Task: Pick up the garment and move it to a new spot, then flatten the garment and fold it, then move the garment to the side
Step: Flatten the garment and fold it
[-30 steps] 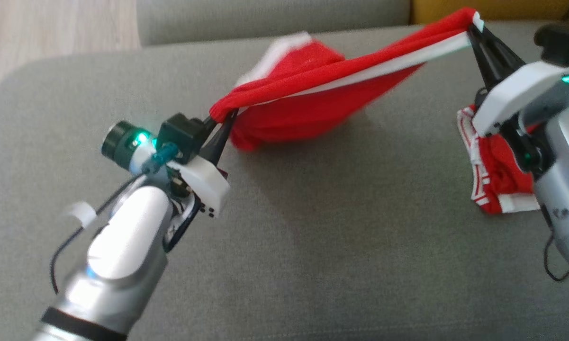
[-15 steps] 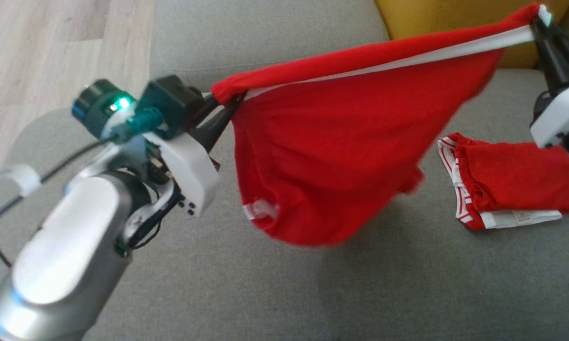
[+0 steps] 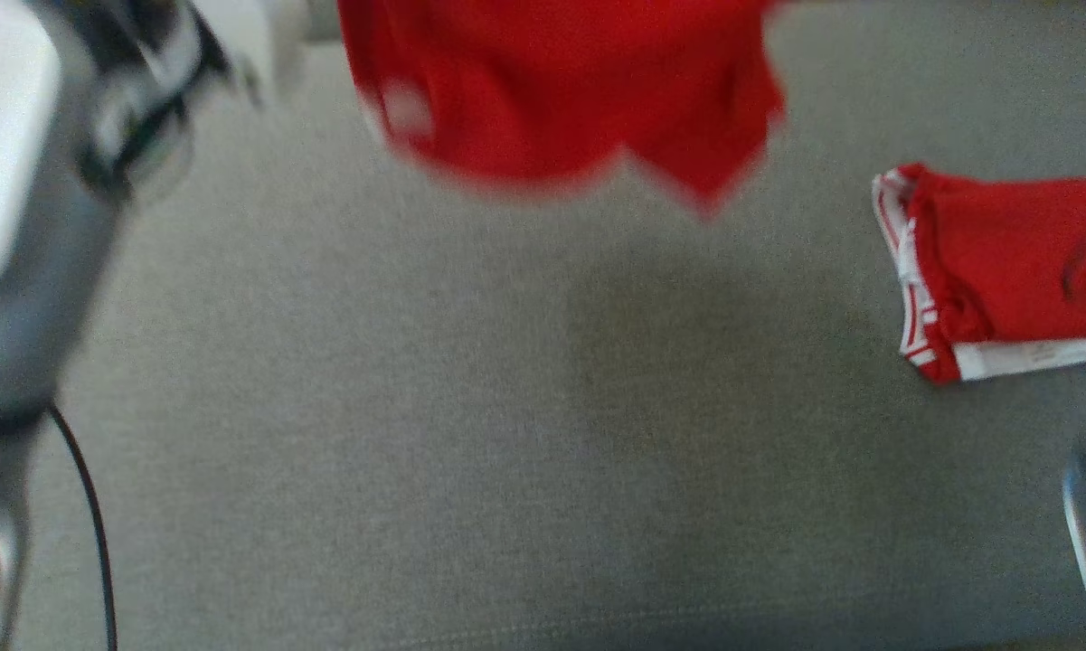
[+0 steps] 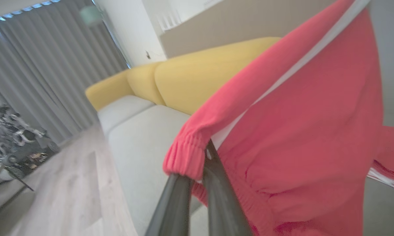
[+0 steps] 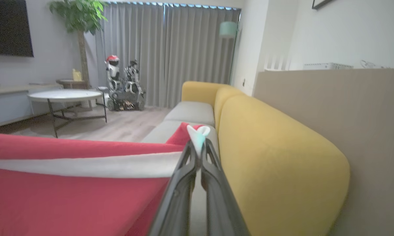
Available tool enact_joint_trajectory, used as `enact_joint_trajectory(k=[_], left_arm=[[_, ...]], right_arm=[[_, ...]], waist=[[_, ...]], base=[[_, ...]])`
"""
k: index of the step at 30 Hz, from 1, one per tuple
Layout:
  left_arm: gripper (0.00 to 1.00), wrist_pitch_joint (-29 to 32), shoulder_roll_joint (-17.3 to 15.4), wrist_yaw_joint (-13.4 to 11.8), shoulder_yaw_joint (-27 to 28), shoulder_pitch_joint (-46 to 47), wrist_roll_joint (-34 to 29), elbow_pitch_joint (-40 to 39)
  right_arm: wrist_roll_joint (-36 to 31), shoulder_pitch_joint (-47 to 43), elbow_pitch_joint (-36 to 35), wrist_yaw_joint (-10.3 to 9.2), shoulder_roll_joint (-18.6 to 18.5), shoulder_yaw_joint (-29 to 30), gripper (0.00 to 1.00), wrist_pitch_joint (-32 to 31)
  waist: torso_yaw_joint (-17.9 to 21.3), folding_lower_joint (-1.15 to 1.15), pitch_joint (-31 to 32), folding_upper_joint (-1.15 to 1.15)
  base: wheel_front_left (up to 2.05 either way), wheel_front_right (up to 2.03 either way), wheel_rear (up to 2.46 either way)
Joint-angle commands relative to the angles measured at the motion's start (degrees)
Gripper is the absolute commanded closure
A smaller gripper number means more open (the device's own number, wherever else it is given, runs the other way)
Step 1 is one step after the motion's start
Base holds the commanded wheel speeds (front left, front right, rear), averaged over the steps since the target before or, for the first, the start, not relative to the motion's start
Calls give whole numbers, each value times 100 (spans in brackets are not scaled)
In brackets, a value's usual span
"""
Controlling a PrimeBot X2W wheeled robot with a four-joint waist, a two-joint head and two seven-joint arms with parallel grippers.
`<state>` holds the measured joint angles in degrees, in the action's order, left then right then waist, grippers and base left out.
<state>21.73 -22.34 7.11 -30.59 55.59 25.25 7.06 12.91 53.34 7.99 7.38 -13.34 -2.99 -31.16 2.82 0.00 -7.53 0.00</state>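
No legible text or numbers, faint marks on the white band [image 3: 1031, 355] of the folded garment [image 3: 1004, 262], possibly print, too blurred

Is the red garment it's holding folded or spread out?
Spread out: the garment hangs above the grey cushion, its white-striped band stretched between left gripper and right gripper, both pinching it.
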Motion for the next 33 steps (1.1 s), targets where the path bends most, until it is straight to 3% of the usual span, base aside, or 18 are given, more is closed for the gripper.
enact_joint_trajectory(k=[1, 3, 6, 12, 22, 27, 33], left_arm=[[100, -407, -188, 20, 345, 948, -320, 377], [100, -1181, -104, -46, 426, 1772, -692, 1293], [100, -1918, 61, -170, 442, 2317, -938, 2062], [100, -3098, 494, -248, 203, 2513, -1173, 3125], [100, -3603, 1071, -48, -502, 1445, -1181, 4204], [100, -3664, 1201, 16, -905, 585, -1115, 4453], [100, -3670, 1195, 32, -1232, -139, -1052, 4295]], right_arm=[[-104, 907, 331, 11, 301, 30, 100, 439], [-401, 1870, 1251, 11, 559, 204, 100, 1344], [-579, 2476, 2138, 11, 773, 543, 100, 2207], [-551, 2605, 3635, 11, 982, 980, 100, 3217], [-524, 1813, 5310, 11, 824, 610, 100, 3561], [-353, 1339, 5959, 11, 635, 113, 100, 3302], [-143, 760, 6224, 11, 387, -622, 100, 2780]], waist=[[105, 0, -726, 0], [110, 0, -1007, 0], [63, 0, -1191, 0], [-130, 0, -1499, 0], [-313, 0, -1700, 0], [-317, 0, -1408, 0], [-262, 0, -946, 0]], base=[[0, 0, 0], [0, 0, 0], [0, 0, 0], [0, 0, 0], [0, 0, 0], [0, 0, 0], [0, 0, 0]])
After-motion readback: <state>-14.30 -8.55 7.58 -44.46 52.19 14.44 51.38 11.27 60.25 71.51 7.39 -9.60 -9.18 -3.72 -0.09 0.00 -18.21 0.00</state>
